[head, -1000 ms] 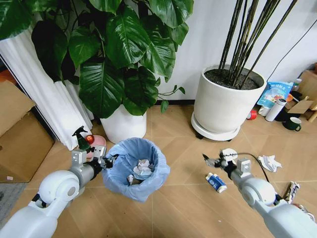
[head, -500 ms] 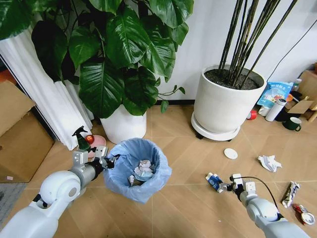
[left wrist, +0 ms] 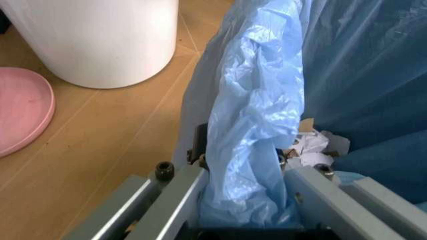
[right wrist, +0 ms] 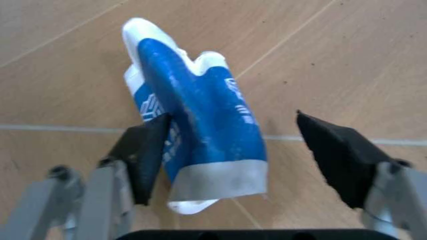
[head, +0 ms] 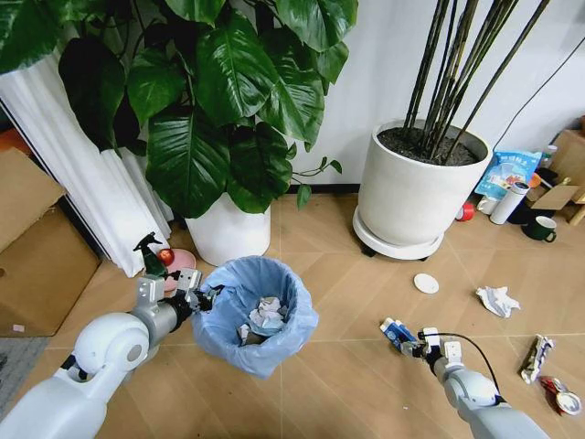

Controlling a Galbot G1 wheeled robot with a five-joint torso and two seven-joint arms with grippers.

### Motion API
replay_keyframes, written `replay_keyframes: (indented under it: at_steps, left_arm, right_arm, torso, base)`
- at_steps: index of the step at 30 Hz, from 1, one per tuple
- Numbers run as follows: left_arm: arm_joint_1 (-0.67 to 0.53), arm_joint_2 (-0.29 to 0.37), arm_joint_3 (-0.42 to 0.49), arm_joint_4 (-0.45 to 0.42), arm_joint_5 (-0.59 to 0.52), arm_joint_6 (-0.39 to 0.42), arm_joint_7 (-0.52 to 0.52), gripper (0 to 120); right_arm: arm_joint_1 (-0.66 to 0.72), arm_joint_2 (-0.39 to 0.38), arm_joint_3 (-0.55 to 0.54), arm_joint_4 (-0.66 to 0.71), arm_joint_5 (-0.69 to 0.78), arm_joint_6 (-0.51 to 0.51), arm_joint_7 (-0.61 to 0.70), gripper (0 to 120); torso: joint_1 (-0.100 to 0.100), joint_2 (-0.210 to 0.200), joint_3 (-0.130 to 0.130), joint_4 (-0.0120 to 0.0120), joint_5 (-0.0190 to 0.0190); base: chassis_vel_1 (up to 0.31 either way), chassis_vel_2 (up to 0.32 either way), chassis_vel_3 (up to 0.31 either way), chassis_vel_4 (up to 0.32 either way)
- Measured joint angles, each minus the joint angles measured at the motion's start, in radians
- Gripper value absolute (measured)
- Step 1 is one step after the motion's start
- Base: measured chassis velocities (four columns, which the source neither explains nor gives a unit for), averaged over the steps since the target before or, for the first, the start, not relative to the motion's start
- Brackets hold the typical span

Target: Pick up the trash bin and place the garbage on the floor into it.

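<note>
Left gripper [head: 203, 297] is clamped on the trash bin [head: 258, 314], jaws pinching the blue bag-lined rim [left wrist: 250, 150] on the side nearest the leafy plant's white pot [head: 228, 230], with white paper wads [head: 265, 314] sitting inside. Right gripper [head: 413, 347] is low over the floor [head: 347, 384], well to the right of the bin, jaws spread on either side of the blue-and-white cup [right wrist: 197, 132]. The cup lies flat on the floor, not yet pinched.
</note>
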State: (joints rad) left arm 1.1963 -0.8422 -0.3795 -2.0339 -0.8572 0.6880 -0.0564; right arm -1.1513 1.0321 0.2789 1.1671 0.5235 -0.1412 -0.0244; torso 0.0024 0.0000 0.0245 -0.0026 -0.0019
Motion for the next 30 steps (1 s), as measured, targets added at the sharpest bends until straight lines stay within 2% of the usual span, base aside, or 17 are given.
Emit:
replay_keyframes:
  at_steps: [3, 4, 6, 7, 11, 13, 15, 19, 22, 30]
  left_arm:
    - [-0.001, 0.001, 0.001, -0.002, 0.0, 0.0, 0.0, 1]
    - [-0.001, 0.003, 0.001, -0.003, -0.001, 0.0, 0.0, 1]
    - [-0.001, 0.006, 0.001, -0.006, -0.001, 0.0, 0.001, 1]
    - [-0.001, 0.006, 0.001, -0.006, -0.001, 0.0, 0.001, 1]
    - [-0.002, 0.01, 0.0, -0.007, -0.003, -0.001, 0.003, 1]
    - [-0.003, 0.01, 0.0, -0.007, -0.003, -0.001, 0.003, 1]
    - [-0.004, 0.01, 0.0, -0.007, -0.003, -0.002, 0.006, 1]
    - [-0.005, 0.011, 0.001, -0.006, -0.002, -0.003, 0.009, 1]
    - [-0.006, 0.012, 0.001, -0.006, -0.002, -0.003, 0.01, 1]
    - [-0.003, 0.014, 0.001, -0.009, -0.001, -0.004, 0.01, 1]
  right_arm:
    - [0.001, 0.005, 0.001, 0.0, 0.0, 0.0, -0.001, 61]
    - [0.001, 0.008, 0.002, 0.0, 0.0, 0.0, -0.001, 53]
    - [0.0, 0.011, 0.004, 0.001, 0.001, -0.001, -0.001, 45]
    - [0.0, 0.011, 0.004, 0.001, 0.001, -0.001, -0.001, 45]
    - [-0.003, 0.026, 0.01, 0.0, 0.0, -0.001, 0.003, 26]
    - [-0.004, 0.03, 0.012, -0.001, -0.002, -0.001, 0.003, 26]
    - [-0.006, 0.036, 0.014, -0.001, -0.006, -0.002, 0.005, 19]
    - [-0.008, 0.041, 0.022, 0.005, -0.013, -0.003, 0.012, 12]
    - [-0.012, 0.043, 0.029, 0.025, -0.014, -0.003, 0.024, 12]
    - [-0.041, -0.013, 0.078, 0.234, -0.016, 0.006, 0.05, 12]
  torso:
    - [0.0, 0.0, 0.0, 0.0, -0.0001]
    - [0.0, 0.0, 0.0, 0.0, 0.0]
    - [0.0, 0.0, 0.0, 0.0, -0.0002]
    - [0.0, 0.0, 0.0, 0.0, -0.0002]
    - [0.0, 0.0, 0.0, 0.0, -0.0003]
    - [0.0, 0.0, 0.0, 0.0, -0.0003]
    - [0.0, 0.0, 0.0, -0.0001, -0.0003]
    - [0.0, 0.0, 0.0, 0.0001, -0.0001]
    - [0.0, 0.0, 0.0, -0.0001, 0.0004]
    - [0.0, 0.0, 0.0, 0.0, 0.0]
  base:
    - [0.0, 0.0, 0.0, 0.0]
    - [0.0, 0.0, 0.0, 0.0]
    - [0.0, 0.0, 0.0, 0.0]
    - [0.0, 0.0, 0.0, 0.0]
    - [0.0, 0.0, 0.0, 0.0]
    - [0.0, 0.0, 0.0, 0.0]
    - [0.0, 0.0, 0.0, 0.0]
    - [0.0, 0.0, 0.0, 0.0]
    - [0.0, 0.0, 0.0, 0.0]
    - [0.0, 0.0, 0.0, 0.0]
